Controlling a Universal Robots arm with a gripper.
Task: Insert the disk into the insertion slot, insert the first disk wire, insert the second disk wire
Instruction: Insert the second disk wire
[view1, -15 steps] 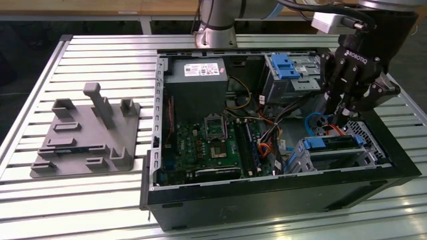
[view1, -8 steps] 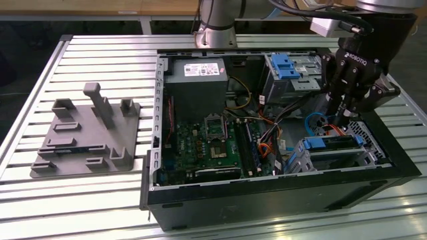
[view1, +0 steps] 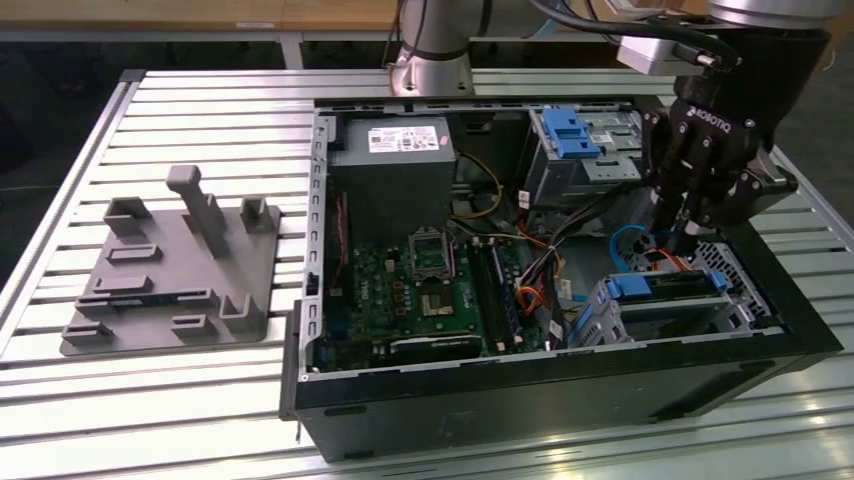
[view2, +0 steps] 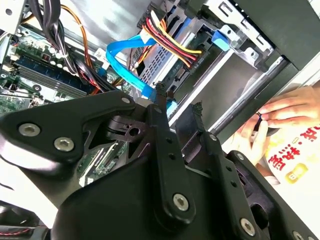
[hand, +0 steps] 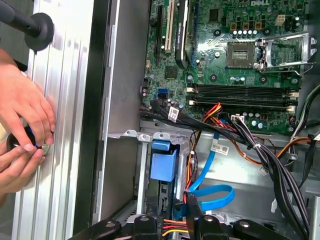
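**Gripper.** Taking the exterior view as the dial, the gripper (view1: 683, 240) hangs point-down at about 3 o'clock of the open computer case (view1: 534, 400), directly over the drive corner. In the second wrist view its jaws stand apart with a clear gap. The plug end of the blue cable (view2: 125, 50) lies in that gap against one finger (view2: 160, 100), and nothing appears clamped. The stance suits work on the cable end rather than on the drive.

**Task items.** The disk (view1: 674, 287) lies flat inside the drive cage (view1: 601, 325) at about 4 o'clock, its blue frame level with the cage mouth. I judge it seated. The blue cable loops from the main board (view1: 427, 290) across to the drive's rear, slack and curled, as the first wrist view shows.

**Surroundings and obstructions.**
- A red, yellow and orange wire bundle (view2: 170, 40) runs to the back of the drive, close beside the blue cable, and crowds the approach.
- The taller bay with the blue latch (view1: 574, 130) stands at 1 o'clock, near the gripper's upper body.
- The power supply (view1: 394, 140) sits at 11 o'clock, well apart.
- A grey parts stand (view1: 174, 270) lies on the slatted table (view1: 200, 100) at 9 o'clock.
- A person's hands (hand: 25, 115) rest on the table just outside the case wall, holding a small dark object.
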